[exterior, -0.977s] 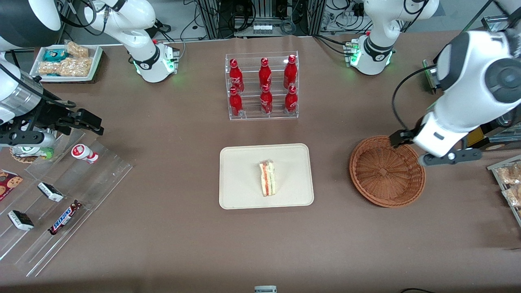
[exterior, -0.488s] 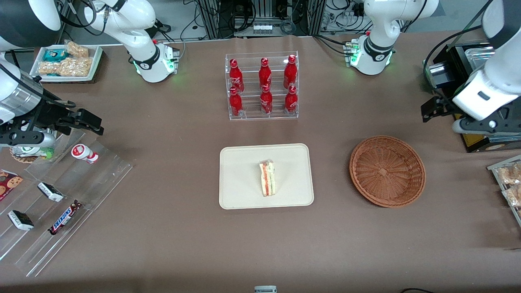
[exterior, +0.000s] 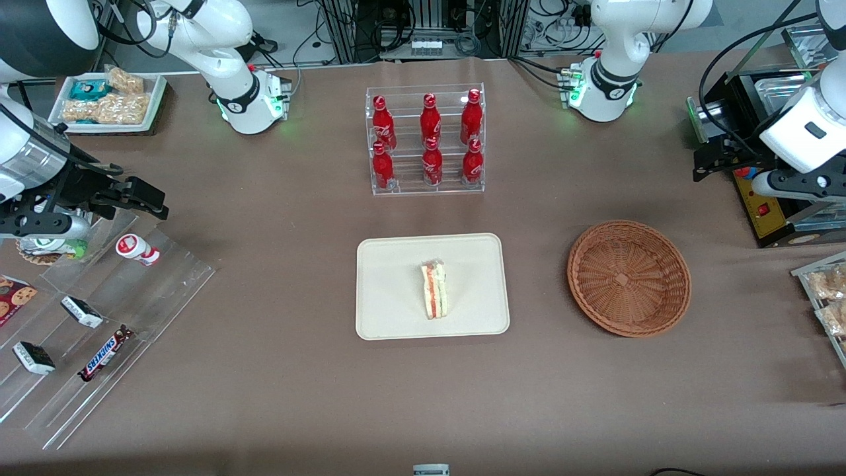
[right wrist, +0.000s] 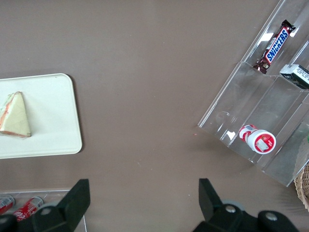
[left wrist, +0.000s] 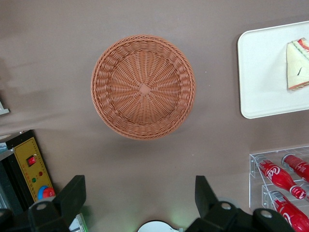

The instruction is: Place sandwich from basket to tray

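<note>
— Where's the sandwich [exterior: 434, 298]?
— Lying on the tray [exterior: 390, 291], mid-table, well apart from the basket [exterior: 628, 277].
— And the gripper [left wrist: 140, 203]?
— High near the working arm's end of the table, fingers [left wrist: 72, 195] spread wide, holding nothing.

Open table between tray [exterior: 390, 317] and basket [exterior: 667, 311]: free passage there. Basket bowl unoccupied. Sandwich [exterior: 434, 289] lying mid-tray, bare tray surface all round it. Bottle rack [exterior: 426, 140] standing farther from the front camera than the tray, blocking low passes toward the table's centre back edge. Gripper [exterior: 710, 165] raised, fingers spread wide, near the working arm's edge, beside a black box [exterior: 753, 211]. Wide bare strip along the near edge.
</note>
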Robot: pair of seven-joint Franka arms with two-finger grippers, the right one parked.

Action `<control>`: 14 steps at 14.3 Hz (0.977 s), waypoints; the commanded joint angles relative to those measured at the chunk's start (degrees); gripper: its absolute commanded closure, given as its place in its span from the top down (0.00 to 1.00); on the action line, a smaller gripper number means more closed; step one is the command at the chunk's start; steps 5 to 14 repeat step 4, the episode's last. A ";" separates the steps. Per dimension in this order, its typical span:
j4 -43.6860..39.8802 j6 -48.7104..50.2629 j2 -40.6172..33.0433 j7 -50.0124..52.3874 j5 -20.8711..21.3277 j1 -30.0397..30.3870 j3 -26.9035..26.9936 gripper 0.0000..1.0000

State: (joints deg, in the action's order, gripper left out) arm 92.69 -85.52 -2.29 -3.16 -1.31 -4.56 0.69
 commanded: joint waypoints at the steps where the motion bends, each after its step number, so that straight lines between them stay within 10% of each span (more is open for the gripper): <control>1: -1.19 0.44 0.27 -1.06 -1.06 0.17 0.10 1.00; 14: -1.02 0.27 0.53 -1.06 -0.80 0.17 0.10 1.00</control>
